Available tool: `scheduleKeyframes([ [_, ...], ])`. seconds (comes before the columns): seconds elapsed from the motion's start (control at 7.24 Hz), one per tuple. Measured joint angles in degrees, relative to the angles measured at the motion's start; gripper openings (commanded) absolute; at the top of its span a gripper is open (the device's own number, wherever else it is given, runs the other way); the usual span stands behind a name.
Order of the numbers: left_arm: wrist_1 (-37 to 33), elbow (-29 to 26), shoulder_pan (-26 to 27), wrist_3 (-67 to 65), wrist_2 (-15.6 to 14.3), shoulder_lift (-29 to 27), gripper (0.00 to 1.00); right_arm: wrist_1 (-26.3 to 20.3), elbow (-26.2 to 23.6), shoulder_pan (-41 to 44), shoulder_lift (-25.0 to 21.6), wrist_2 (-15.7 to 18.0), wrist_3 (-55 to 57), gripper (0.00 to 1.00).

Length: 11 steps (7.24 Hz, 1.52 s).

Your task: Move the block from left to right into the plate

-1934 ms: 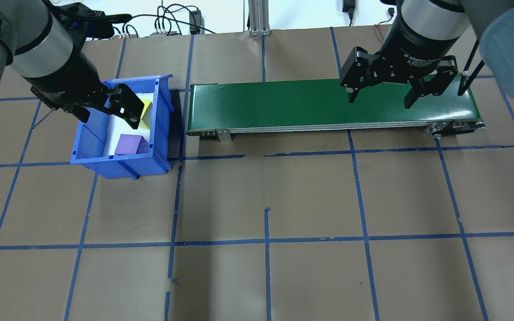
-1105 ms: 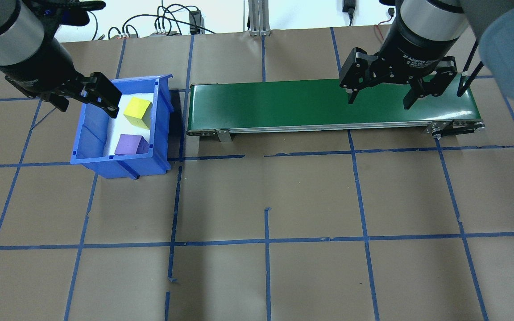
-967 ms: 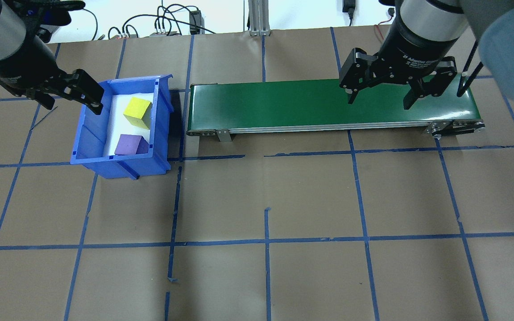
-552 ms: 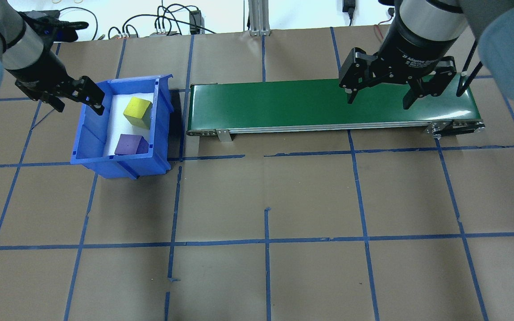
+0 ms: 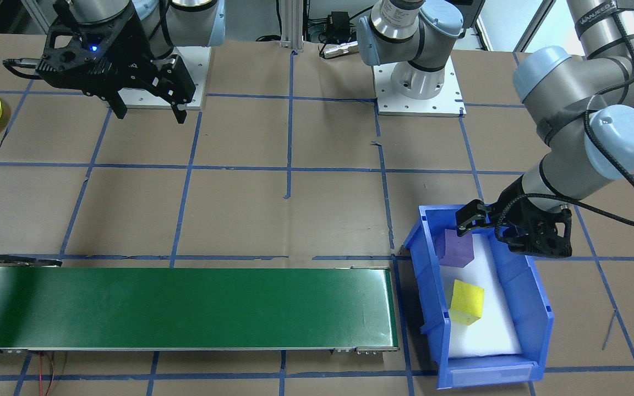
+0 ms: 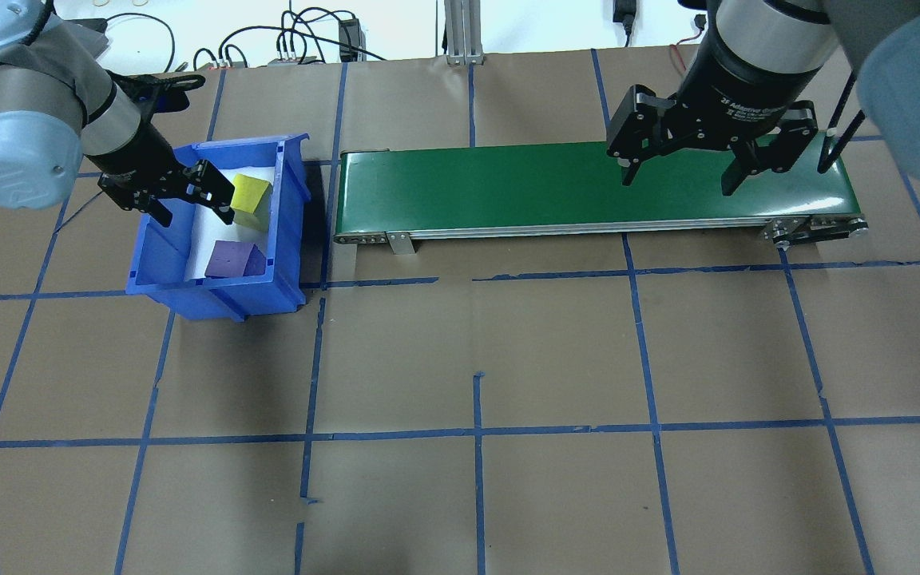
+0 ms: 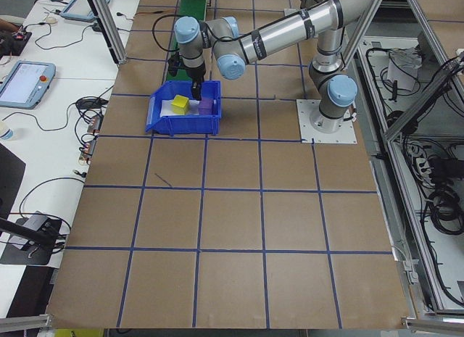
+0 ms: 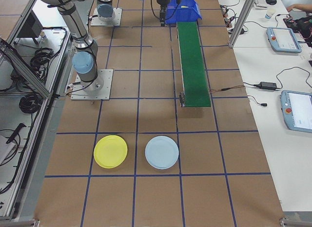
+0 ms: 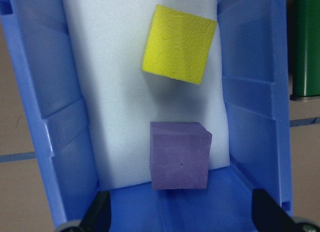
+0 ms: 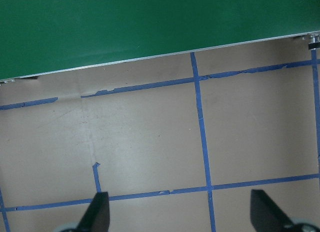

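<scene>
Over the blue bin (image 6: pixel 212 295), the left tool (image 6: pixel 188 200) hangs spread wide and empty above the purple block (image 9: pixel 180 154).

Robotics lab. Two arms are standing bolted on white base plates (image 5: pixel 419 91) to a table covered in brown paper (image 6: pixel 556 351), gridded with blue tape. Aluminium framing (image 7: pixel 109 32) is bordering it; teach pendants (image 8: pixel 296 110) and cables (image 8: pixel 243 85) are lying on white benches alongside.
</scene>
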<state>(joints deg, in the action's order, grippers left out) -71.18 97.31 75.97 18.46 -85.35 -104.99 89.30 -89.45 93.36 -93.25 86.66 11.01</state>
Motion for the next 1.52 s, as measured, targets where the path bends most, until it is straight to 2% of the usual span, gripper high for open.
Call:
scheduleKeyframes([
  [0.41,9.4,3.0,0.1,2.3,-0.5,-3.3,1.00,0.1,0.1,0.0,0.0,0.0,0.0,1.00],
  [0.97,10.3,5.3,0.1,2.6,-0.1,-4.5,1.00,0.1,0.1,-0.1,0.1,0.1,0.0,1.00],
  [1.1,10.3,6.6,0.1,2.6,-0.1,-4.7,0.92,0.1,0.2,-0.1,0.1,0.1,-0.1,1.00],
  [1.24,10.4,7.7,0.1,2.8,-0.1,-4.7,0.40,0.1,0.2,-0.1,0.1,0.1,-0.1,1.00],
  [1.38,10.5,8.3,0.1,3.0,-0.3,-4.7,0.28,0.1,0.2,-0.1,0.1,0.1,-0.1,1.00],
  [1.52,10.6,8.3,0.1,3.2,-0.5,-4.7,0.26,0.1,0.1,-0.1,0.0,0.1,-0.1,1.00],
])
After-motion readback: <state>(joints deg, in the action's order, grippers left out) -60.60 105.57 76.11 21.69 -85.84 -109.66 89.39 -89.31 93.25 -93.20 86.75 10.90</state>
